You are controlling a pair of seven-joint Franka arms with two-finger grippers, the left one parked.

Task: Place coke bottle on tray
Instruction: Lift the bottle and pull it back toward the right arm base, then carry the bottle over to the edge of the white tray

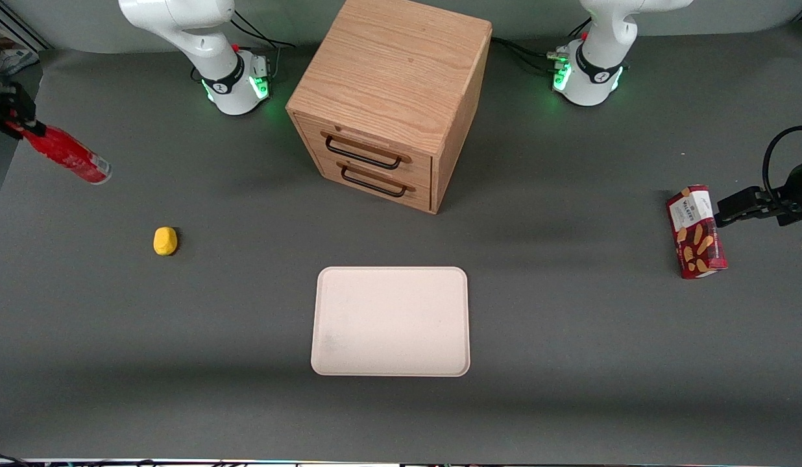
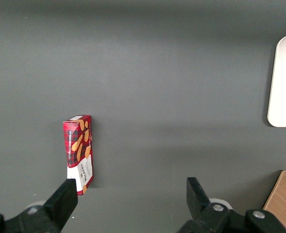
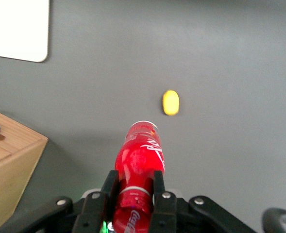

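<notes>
The coke bottle [image 1: 69, 155] is red and glossy with a silvery base. It hangs tilted in the air over the working arm's end of the table. My gripper [image 1: 21, 126] is shut on its neck, by the cap. In the right wrist view the gripper [image 3: 133, 187] pinches the bottle [image 3: 139, 160] between both fingers, base pointing away. The pale pinkish-cream tray [image 1: 391, 321] lies flat and bare on the table, nearer the front camera than the cabinet. A corner of the tray [image 3: 16, 29] also shows in the right wrist view.
A wooden two-drawer cabinet [image 1: 391, 97] stands mid-table, farther from the front camera than the tray. A small yellow object [image 1: 165, 240] lies on the table below and near the bottle. A red snack box [image 1: 696, 232] lies toward the parked arm's end.
</notes>
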